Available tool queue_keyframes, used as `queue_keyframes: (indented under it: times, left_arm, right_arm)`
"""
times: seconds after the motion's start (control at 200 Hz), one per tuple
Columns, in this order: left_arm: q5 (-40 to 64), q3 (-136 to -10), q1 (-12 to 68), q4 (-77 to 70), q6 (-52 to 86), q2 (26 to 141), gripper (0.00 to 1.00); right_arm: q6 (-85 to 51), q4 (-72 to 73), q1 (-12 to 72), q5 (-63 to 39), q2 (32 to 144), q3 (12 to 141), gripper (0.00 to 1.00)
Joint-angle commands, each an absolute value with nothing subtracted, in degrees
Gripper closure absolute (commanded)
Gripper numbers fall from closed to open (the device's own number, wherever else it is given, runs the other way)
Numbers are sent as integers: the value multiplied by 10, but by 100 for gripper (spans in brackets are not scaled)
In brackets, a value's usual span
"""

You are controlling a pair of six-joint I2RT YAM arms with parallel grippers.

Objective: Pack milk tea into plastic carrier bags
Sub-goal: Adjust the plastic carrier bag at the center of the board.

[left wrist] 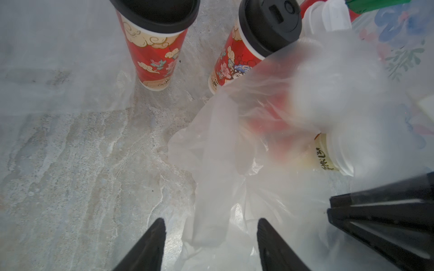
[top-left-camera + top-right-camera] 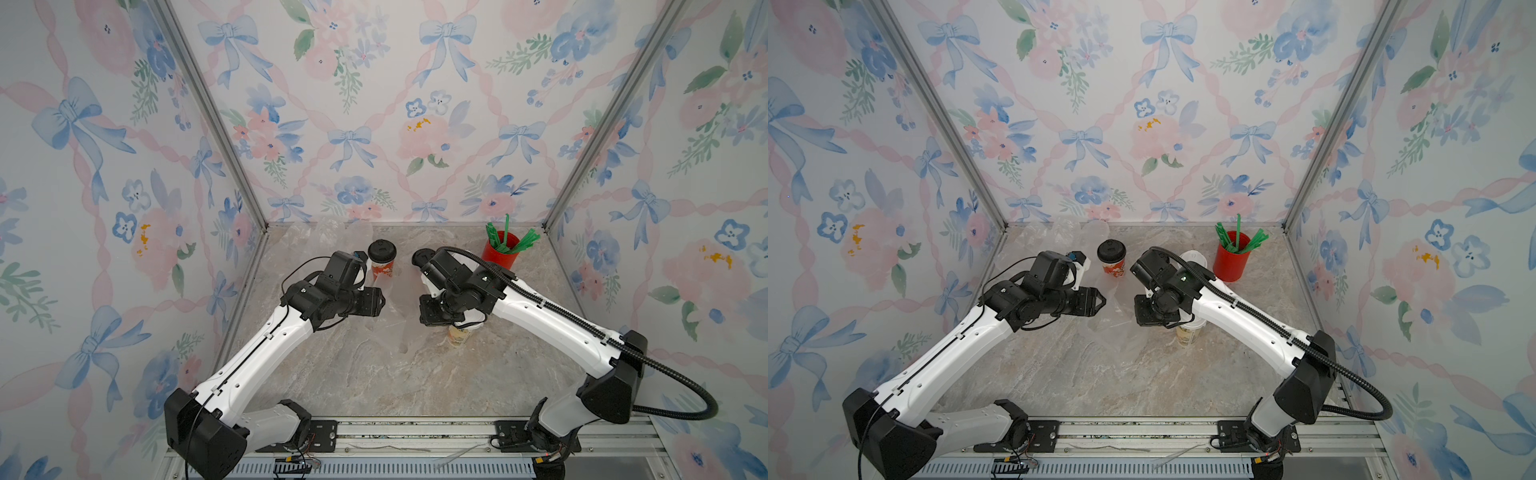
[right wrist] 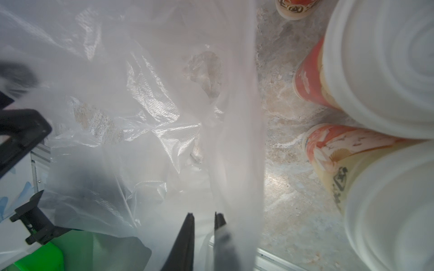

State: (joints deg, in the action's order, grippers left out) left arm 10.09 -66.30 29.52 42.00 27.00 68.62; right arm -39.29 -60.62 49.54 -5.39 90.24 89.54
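Note:
A clear plastic carrier bag (image 1: 225,145) lies crumpled between my two grippers, faint in a top view (image 2: 395,320). My left gripper (image 1: 211,223) is open, and a handle strip of the bag lies loose between its jaws. My right gripper (image 3: 204,214) is open by a narrow gap, with bag film draped over one finger. Two red milk tea cups with black lids (image 1: 155,47) (image 1: 237,58) stand beyond the bag. A cream cup with a white lid (image 1: 328,154) shows through the film. I cannot tell whether it stands inside. Two white-lidded cups (image 3: 375,70) (image 3: 394,211) stand beside the right gripper.
A red cup of green straws (image 2: 500,249) stands at the back right. More clear bags (image 2: 328,232) lie against the back wall. The right arm hides most of a cream cup (image 2: 459,334) and a black lid (image 2: 419,255). A metal rail (image 2: 415,432) runs along the front edge.

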Motion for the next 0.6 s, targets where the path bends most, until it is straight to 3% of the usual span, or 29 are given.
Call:
queue_keyframes:
  times: [0.0, 0.1, 0.37, 0.595]
  left_arm:
    - [160, -645, 282, 389, 276, 671, 51]
    - [181, -633, 281, 386, 270, 670, 53]
    - [216, -566, 220, 388, 225, 645, 43]
    - [342, -564, 192, 379, 160, 641, 50]
  right_arm:
    - [-392, -609, 497, -59, 899, 889, 76]
    - [-389, -609, 494, -57, 897, 890, 73]
    - [-384, -610, 492, -60, 897, 900, 66]
    - [-378, -609, 492, -70, 896, 908, 64]
